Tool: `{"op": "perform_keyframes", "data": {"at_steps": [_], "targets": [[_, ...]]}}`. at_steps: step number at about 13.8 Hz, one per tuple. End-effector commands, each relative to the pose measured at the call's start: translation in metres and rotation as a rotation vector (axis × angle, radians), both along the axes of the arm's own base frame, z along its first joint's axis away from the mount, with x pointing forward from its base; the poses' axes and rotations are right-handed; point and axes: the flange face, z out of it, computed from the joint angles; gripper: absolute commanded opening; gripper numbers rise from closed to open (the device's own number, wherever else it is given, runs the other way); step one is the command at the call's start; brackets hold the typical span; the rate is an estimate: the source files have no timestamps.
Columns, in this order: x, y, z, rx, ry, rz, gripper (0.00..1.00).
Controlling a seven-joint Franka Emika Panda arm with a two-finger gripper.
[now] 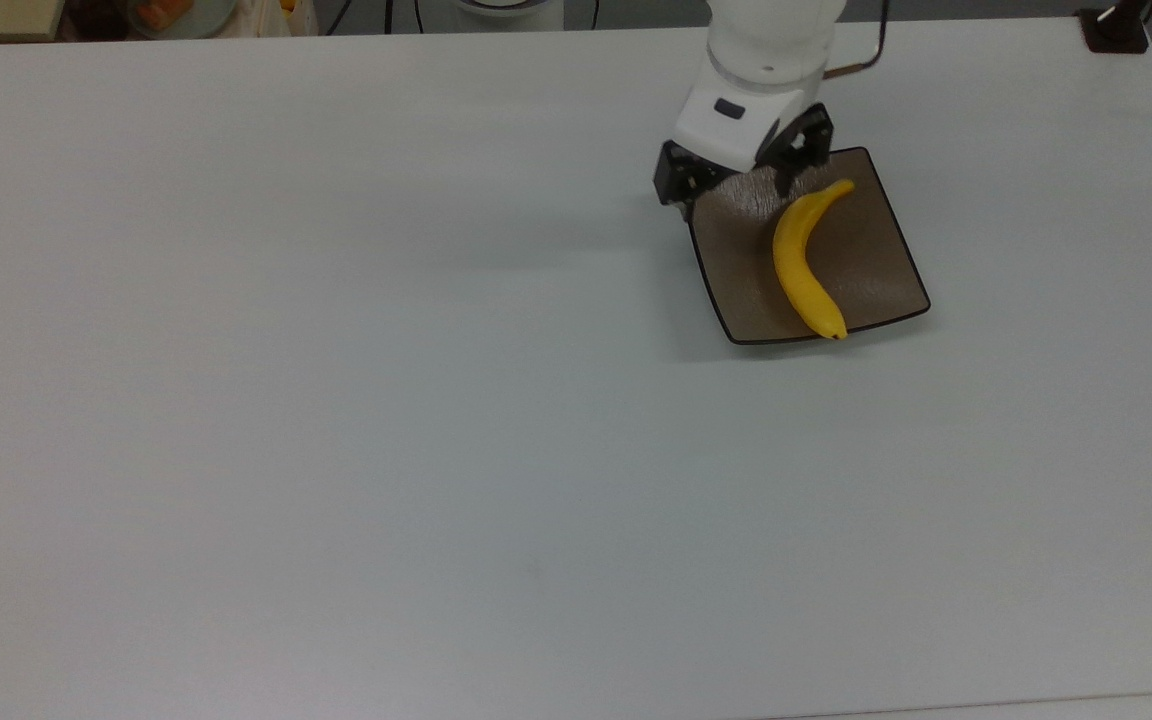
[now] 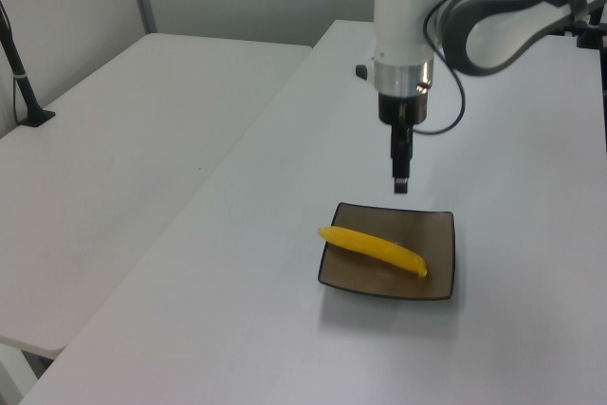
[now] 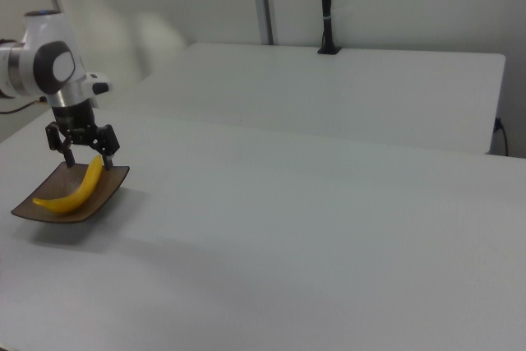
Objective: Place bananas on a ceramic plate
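The yellow banana lies flat across the square brown ceramic plate, its dark tip at the plate's near edge in the top view. The left view shows the banana resting on the plate, and so does the right view, with the banana on the plate. My gripper hangs above the plate's far left corner in the top view, open and holding nothing. It stands clear above the plate in the left view, and its fingers are spread in the right view.
The plate sits on a wide white table. A black clamp base stands at the top view's top right corner. A second white table with a black post lies to the left view's left.
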Motion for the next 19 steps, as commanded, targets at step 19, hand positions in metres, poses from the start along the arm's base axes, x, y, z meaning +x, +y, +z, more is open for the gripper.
{"op": "perform_keyframes", "data": {"at_steps": [19], "targets": [[-0.009, -0.204, 0.107, -0.004, -0.064, -0.302, 1.0]]}}
